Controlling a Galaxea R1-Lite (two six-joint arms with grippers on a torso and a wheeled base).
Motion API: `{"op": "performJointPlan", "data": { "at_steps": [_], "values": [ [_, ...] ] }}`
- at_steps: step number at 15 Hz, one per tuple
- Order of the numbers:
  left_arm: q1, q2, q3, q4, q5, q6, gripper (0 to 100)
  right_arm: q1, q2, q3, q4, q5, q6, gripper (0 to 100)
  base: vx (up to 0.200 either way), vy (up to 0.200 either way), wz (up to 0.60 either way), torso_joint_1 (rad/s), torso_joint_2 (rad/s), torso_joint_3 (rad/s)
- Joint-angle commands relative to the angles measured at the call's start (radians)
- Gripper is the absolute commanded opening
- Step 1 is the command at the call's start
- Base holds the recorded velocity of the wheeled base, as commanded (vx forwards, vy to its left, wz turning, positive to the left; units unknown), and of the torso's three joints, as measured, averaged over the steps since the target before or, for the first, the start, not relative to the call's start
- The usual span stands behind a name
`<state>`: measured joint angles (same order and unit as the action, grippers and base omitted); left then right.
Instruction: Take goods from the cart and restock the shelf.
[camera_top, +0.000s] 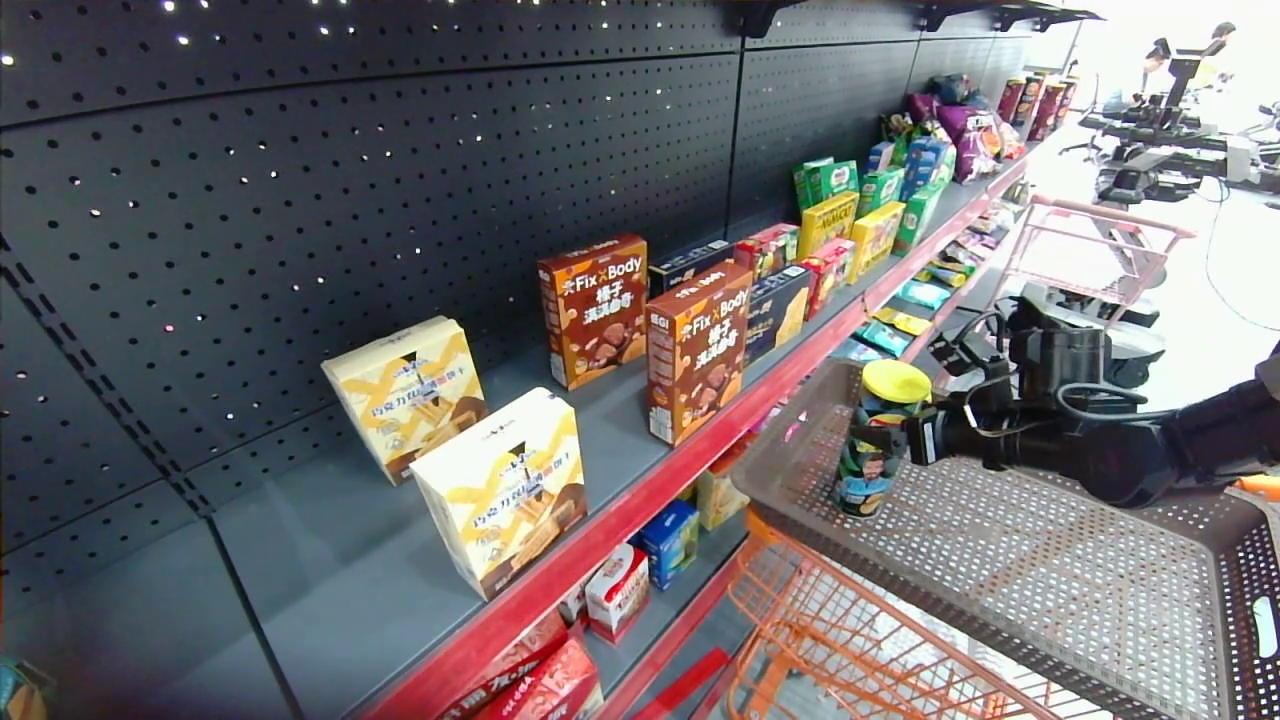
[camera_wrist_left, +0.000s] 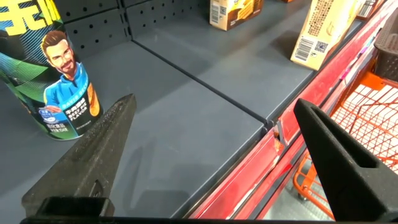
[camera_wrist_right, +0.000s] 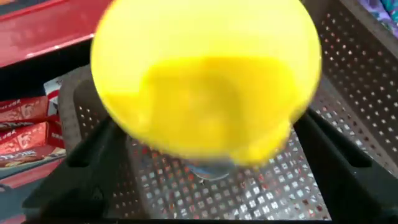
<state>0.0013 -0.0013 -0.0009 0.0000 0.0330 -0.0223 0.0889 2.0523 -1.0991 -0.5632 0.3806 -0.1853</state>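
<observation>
Yellow-lidded printed cylindrical canister (camera_top: 893, 383), near the grey perforated basket's (camera_top: 1050, 590) shelf-side edge: probably light, rigid and smooth-walled, best held mid-body. The right gripper (camera_top: 885, 440) flanks it, though whether it grips cannot be told. The left gripper (camera_wrist_left: 214, 106) has its jaws spread.

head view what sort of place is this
Most likely a shop aisle, perhaps a mock-up: a long pegboard-backed shelf lined with snack boxes, an orange cart beside it, and a can between the right gripper's jaws.

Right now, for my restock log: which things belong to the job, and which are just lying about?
Job: yellow-lidded can, grey perforated cart tray, grey metal shelf, right gripper.
Lying about: cream cardboard boxes, brown cardboard boxes, pink wire cart.
</observation>
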Motion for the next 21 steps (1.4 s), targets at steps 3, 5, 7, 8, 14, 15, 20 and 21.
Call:
{"op": "performJointPlan", "data": {
  "at_steps": [3,5,7,8,14,15,20,21],
  "values": [
    [0.000,0.001,-0.001,0.000,0.001,-0.001,100,0.008,0.043,-0.013,-0.046,0.000,0.000,100,0.000,0.000,0.00,0.000,0.00,0.000],
    [0.000,0.001,-0.001,0.000,0.001,-0.001,100,0.008,0.066,-0.024,-0.069,0.000,0.000,100,0.000,0.000,0.00,0.000,0.00,0.000],
    [0.000,0.001,-0.001,0.000,0.001,0.001,100,0.008,0.088,-0.041,-0.092,0.000,0.000,100,0.000,0.000,0.00,0.000,0.00,0.000],
    [0.000,0.001,-0.001,0.000,0.001,0.001,100,0.008,0.103,-0.045,-0.110,0.000,0.000,100,0.000,0.000,0.00,0.000,0.00,0.000],
    [0.000,0.001,-0.001,0.000,0.001,-0.001,100,0.009,0.152,-0.059,-0.181,0.000,0.000,100,0.000,0.000,0.00,0.000,0.00,0.000],
    [0.000,0.001,0.001,0.000,0.001,-0.001,100,0.009,0.155,-0.064,-0.185,0.000,0.001,100,0.000,0.000,0.00,0.000,0.00,0.000],
    [0.000,0.001,-0.001,0.000,0.001,-0.001,100,0.012,0.170,-0.080,-0.193,0.023,0.001,100,0.000,0.000,0.00,0.000,0.00,0.000],
    [0.000,0.001,0.001,0.000,0.001,-0.001,100,0.014,0.170,-0.079,-0.193,0.046,0.000,100,0.000,0.000,0.00,0.000,0.00,0.000]
  ]
}}
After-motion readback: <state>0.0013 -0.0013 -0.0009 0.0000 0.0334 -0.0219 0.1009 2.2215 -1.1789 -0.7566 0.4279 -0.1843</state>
